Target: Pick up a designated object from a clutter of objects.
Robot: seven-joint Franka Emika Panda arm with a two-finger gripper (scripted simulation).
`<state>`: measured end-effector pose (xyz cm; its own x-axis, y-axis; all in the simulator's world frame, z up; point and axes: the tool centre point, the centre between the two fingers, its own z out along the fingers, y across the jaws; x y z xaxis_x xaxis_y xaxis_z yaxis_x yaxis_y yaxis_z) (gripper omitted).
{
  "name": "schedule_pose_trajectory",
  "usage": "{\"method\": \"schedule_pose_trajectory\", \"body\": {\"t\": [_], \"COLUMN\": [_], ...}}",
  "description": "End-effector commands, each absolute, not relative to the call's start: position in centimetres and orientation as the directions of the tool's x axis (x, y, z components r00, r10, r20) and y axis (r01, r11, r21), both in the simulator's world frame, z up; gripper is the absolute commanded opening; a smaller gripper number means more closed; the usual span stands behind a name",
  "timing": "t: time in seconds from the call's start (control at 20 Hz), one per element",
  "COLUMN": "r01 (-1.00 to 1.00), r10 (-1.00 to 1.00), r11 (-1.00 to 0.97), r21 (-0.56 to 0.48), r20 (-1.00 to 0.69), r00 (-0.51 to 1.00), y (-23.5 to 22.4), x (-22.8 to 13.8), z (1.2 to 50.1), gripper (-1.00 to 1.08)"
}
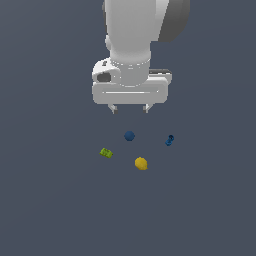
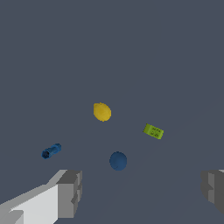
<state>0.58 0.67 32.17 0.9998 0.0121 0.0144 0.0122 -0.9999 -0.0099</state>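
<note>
The pincer (image 1: 130, 108) hangs above the grey counter (image 1: 50, 200) with its two fingers set wide apart and nothing between them. In the exterior view only the short finger ends show beneath the white hand body. In the wrist view the grey fingertips (image 2: 70, 192) stand at either side of the frame with a broad gap between.

Four small items lie on the counter, each separate from the others, none touching.

The navy ball (image 1: 129, 135) is the task's item. It rests on the counter below the pincer in the exterior view, roughly in line with the gap between the fingers and clear of them. In the wrist view the navy ball (image 2: 118, 160) sits nearest the fingertips, between their two lines.

The yellow ball (image 1: 141, 163) lies beyond the navy ball from the pincer, slightly toward the exterior view's right.

The green block (image 1: 106, 153) lies toward the exterior view's left of the navy ball, tilted at an angle on the surface.

The blue knobbly piece (image 1: 169, 140) lies toward the exterior view's right of the navy ball, well apart from the green block. It is elongated; finer detail cannot be made out.
</note>
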Motion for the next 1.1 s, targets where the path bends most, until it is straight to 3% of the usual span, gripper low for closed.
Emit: {"method": "schedule_pose_trajectory", "body": {"t": [0.0,0.45,1.05], "r01": [0.012,0.044,-0.015], "r10": [0.012,0.044,-0.015], "r11": [-1.000,-0.999,-1.000], "r21": [-0.010,-0.025,-0.024], "r20": [0.014,0.024,0.020], "r00": [1.000,0.999,1.000], "y": [0.7,3.9,3.5], "x": [0.6,1.1,0.8], "z": [32.2,32.0,29.3], "gripper": [1.00,1.00,1.00]}}
